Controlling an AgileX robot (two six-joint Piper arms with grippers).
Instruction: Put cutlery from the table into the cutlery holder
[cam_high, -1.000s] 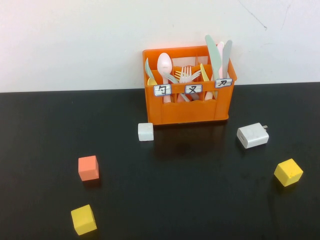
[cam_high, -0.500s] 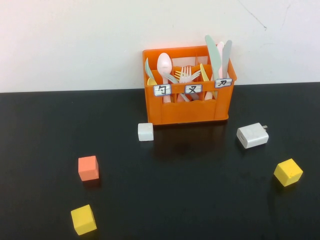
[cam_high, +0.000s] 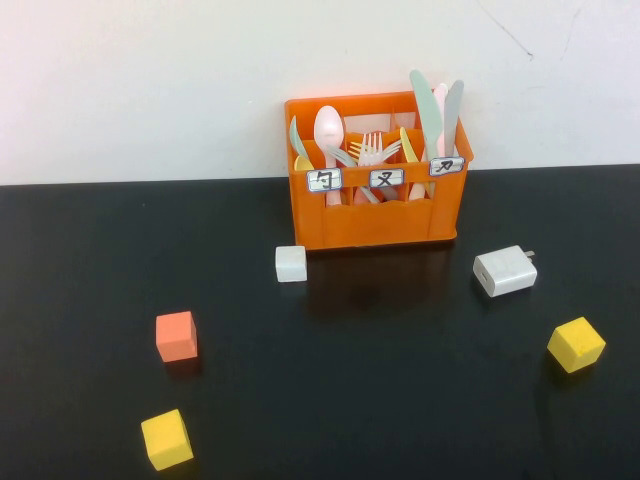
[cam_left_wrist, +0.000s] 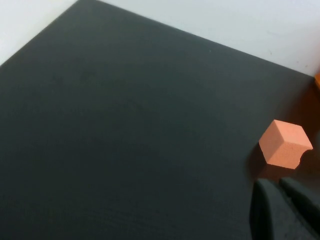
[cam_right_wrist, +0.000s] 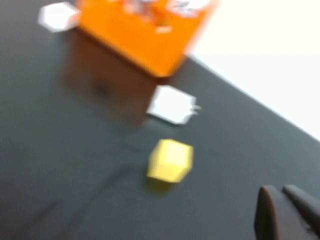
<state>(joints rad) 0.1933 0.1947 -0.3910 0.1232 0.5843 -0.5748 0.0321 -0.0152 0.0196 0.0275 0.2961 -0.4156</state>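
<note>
**Knife stands in the holder; both pincers barely show**

Neither arm shows in the high view. Each wrist view shows only the dark tips of its pincer at the picture's edge: the left pincer (cam_left_wrist: 280, 200) hangs over the bench (cam_high: 400, 400) near the orange block (cam_left_wrist: 284, 144), and the right pincer (cam_right_wrist: 282, 207) hangs over the bench near the right yellow block (cam_right_wrist: 170, 160). In both, the two tips sit close together with a thin gap, and nothing is between them, but most of each pincer is cut off, so I cannot tell if they are clenched or released.

The right wrist view is blurry. The holder (cam_high: 375, 215) shows there only as an orange smear, and its labels cannot be read.

The knife (cam_high: 427, 110) is long, slim and pale grey-green. It stands upright in the holder's right compartment, leaning a little left, with its lower part hidden by the holder's wall. A pink knife (cam_high: 441, 112) and a grey one (cam_high: 454, 112) stand just beside it.

The holder sits at the far edge of the bench, by the wall. A white block (cam_high: 291, 263) lies near its left front corner, and a white charger (cam_high: 505, 271) lies to its right front.
</note>
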